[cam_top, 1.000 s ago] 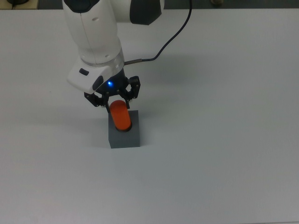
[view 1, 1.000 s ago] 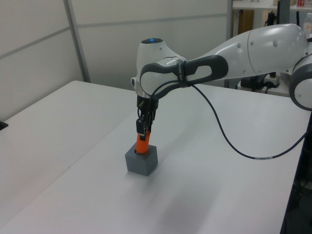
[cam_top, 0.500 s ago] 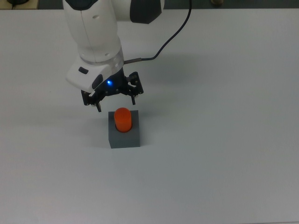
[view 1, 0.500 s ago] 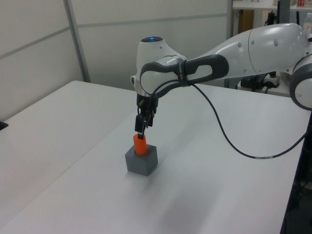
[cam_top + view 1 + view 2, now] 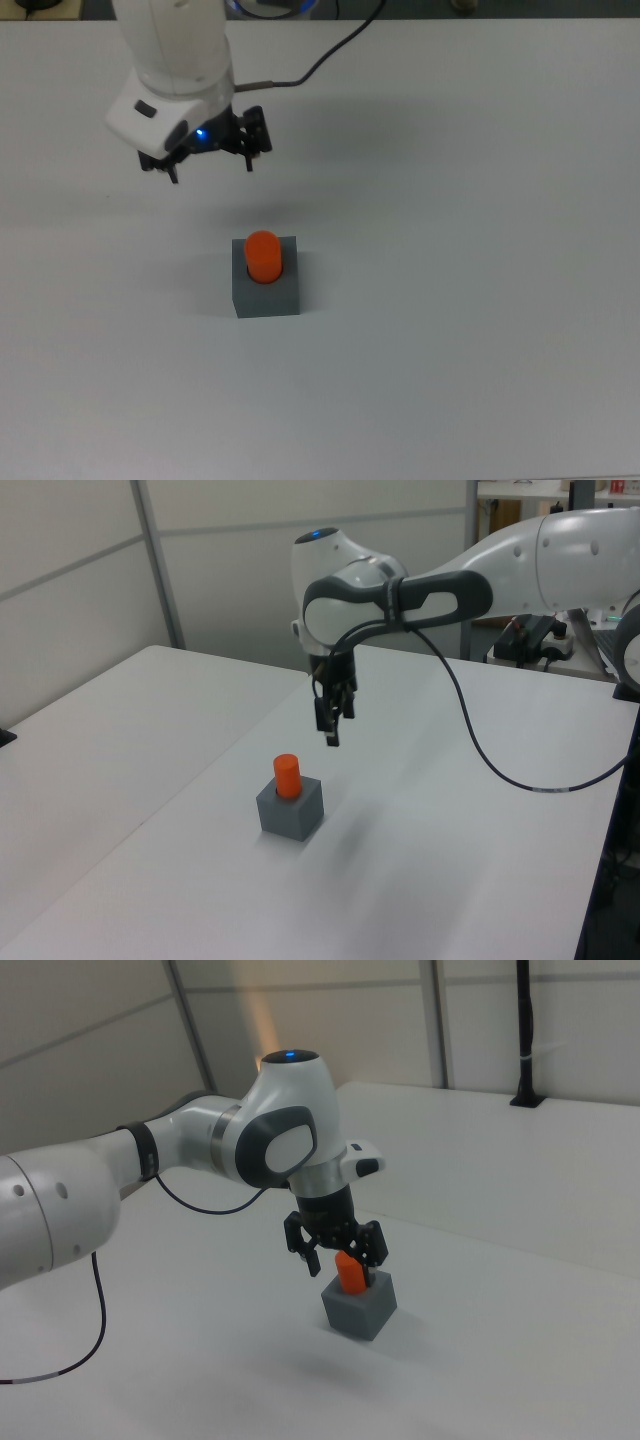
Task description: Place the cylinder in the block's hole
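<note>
Gripper (image 5: 209, 166) sits toward the top view's left with its fingers spread and nothing between them, well clear of the orange cylinder (image 5: 263, 256), which stands upright in the hole of the grey block (image 5: 267, 295) on the white table (image 5: 480, 300).

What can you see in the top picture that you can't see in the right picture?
Only the top view shows the block's whole top face around the orange cylinder, and clear table between the block and the gripper. Only the right view shows the wall behind, and there the gripper overlaps the cylinder. Both show the cylinder standing in the block, with the jaws open and empty.
</note>
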